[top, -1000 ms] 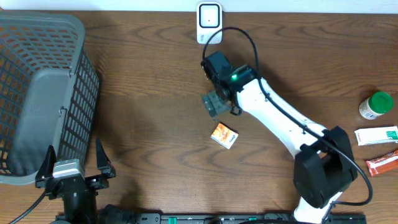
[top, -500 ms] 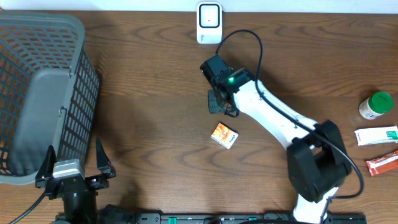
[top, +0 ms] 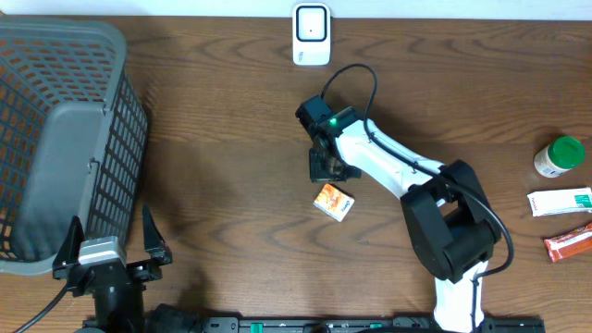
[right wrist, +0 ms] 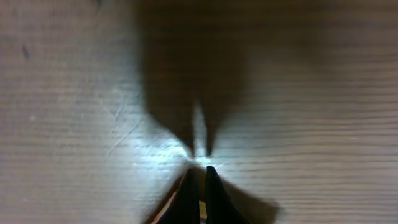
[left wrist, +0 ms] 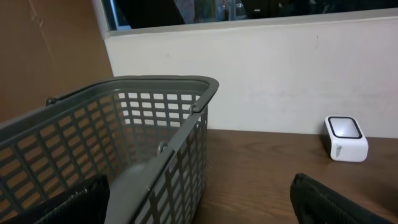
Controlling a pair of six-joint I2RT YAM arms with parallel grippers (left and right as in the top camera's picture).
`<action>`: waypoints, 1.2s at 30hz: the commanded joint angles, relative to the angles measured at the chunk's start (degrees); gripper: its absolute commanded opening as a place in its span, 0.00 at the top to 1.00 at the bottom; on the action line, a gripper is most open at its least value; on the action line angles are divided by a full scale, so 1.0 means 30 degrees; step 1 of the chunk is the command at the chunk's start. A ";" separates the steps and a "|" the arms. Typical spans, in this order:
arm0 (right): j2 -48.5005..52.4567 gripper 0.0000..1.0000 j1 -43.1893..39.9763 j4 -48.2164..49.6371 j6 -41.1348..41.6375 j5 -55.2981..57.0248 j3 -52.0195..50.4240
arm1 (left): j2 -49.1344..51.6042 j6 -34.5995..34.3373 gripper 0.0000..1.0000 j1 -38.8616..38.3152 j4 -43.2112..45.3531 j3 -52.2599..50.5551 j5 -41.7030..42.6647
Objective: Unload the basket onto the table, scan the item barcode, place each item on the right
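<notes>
**Two grippers, one box: R shut on nothing, L spread wide**

The right gripper (top: 324,169) is seen pointed down at the brown wooden table (top: 222,139), jaws pressed together w/ nothing between them. In the wrist view its black fingertips (right wrist: 189,186) are shown meeting over bare wood lit by a pale glow. The small orange cardboard box (top: 334,201) is seen lying flat on the table just beside that gripper, on the robot's side of it, & is not gripped; contact can't be told. The white square-topped barcode scanner (top: 312,34) is stood at the far table edge, well apart from the box. The left gripper (top: 109,231) is held wide open & empty, near the grey plastic mesh basket (top: 125,139). At the right edge a green-lidded bottle (top: 561,156), a white-and-green carton (top: 561,202) & a red-orange packet (top: 569,243) are laid.
</notes>
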 commanded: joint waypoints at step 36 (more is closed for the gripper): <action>-0.1042 0.99 0.3009 -0.8284 -0.8065 -0.1173 -0.0087 | -0.0153 0.0240 0.09 -0.0080 0.0080 -0.0066 0.0109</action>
